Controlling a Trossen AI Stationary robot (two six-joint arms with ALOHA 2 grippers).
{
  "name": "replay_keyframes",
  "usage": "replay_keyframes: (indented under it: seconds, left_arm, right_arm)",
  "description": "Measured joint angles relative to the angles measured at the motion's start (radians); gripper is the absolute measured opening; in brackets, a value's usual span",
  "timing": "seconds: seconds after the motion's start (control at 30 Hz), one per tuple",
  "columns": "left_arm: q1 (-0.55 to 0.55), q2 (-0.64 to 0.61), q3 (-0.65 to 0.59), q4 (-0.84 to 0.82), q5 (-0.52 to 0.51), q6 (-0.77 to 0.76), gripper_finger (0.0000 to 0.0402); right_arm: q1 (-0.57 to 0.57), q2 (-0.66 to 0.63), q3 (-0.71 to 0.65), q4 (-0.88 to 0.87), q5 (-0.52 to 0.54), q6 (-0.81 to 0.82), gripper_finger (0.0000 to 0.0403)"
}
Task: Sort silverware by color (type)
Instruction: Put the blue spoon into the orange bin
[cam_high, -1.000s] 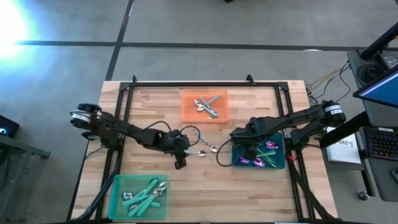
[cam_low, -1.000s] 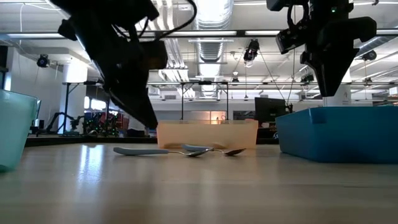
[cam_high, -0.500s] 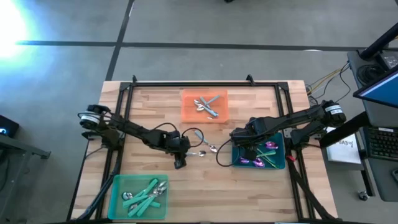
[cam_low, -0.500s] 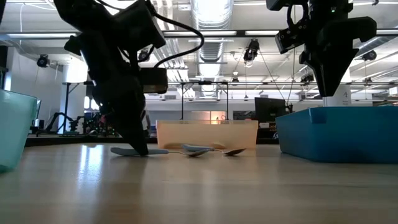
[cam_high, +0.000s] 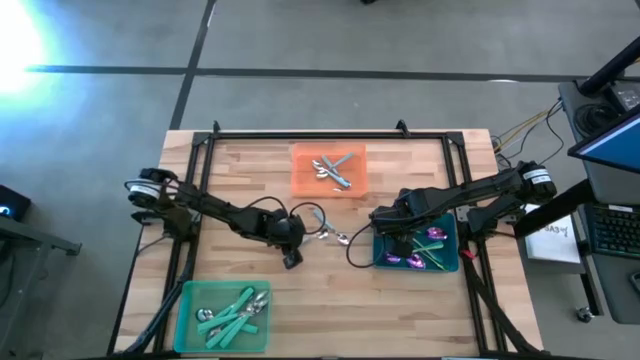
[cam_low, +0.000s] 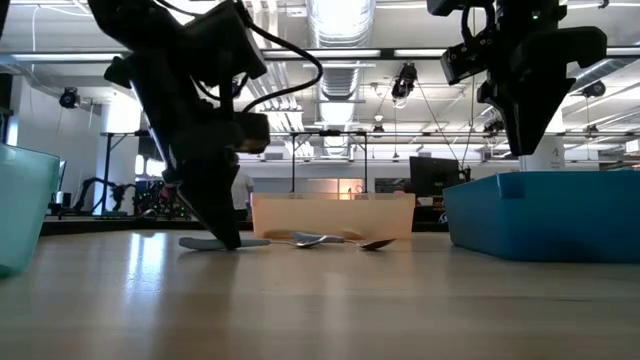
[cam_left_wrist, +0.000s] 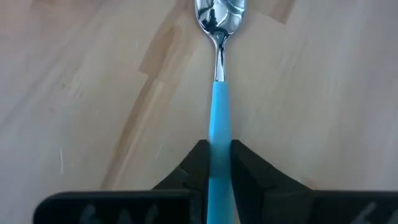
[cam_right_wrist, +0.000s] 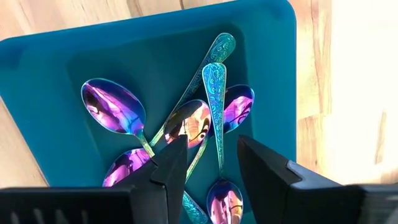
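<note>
Wooden tabletop, mid-table: left gripper (cam_left_wrist: 217, 165) clamped on teal-handled spoon (cam_left_wrist: 218, 93) lying flat — likely light, stiff, slippery, best held mid-handle — right gripper (cam_right_wrist: 211, 163) apart above blue tray (cam_right_wrist: 50, 68) of iridescent spoons (cam_right_wrist: 186, 121).

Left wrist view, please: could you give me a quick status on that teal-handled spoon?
Left tool shut on teal-handled spoon, spoon flat on table. Right tool open over blue tray of iridescent spoons. Nothing in the way.
</note>
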Motion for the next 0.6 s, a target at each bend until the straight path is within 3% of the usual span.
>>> replay_keyframes:
  seconds: [0.2,0.3,0.47,0.6]
  left_arm:
    - [0.001,-0.099,-0.010,0.017,-0.005,-0.059,0.0024]
    - [0.000,-0.192,-0.004,0.054,-0.102,-0.047,0.0024]
    - [-0.004,-0.315,-0.005,0.176,-0.304,0.002,0.0024]
    - [-0.019,-0.362,-0.005,0.324,-0.342,0.081,0.0024]
  right_arm:
    - [0.000,0.000,0.000,0.025,0.054,-0.014,0.0128]
    - [0.000,-0.001,0.000,0.101,0.104,-0.047,0.0128]
    - [0.000,-0.001,0.000,0.415,0.133,-0.149,0.0127]
    - [0.000,-0.002,0.000,0.721,0.131,-0.277,0.0127]
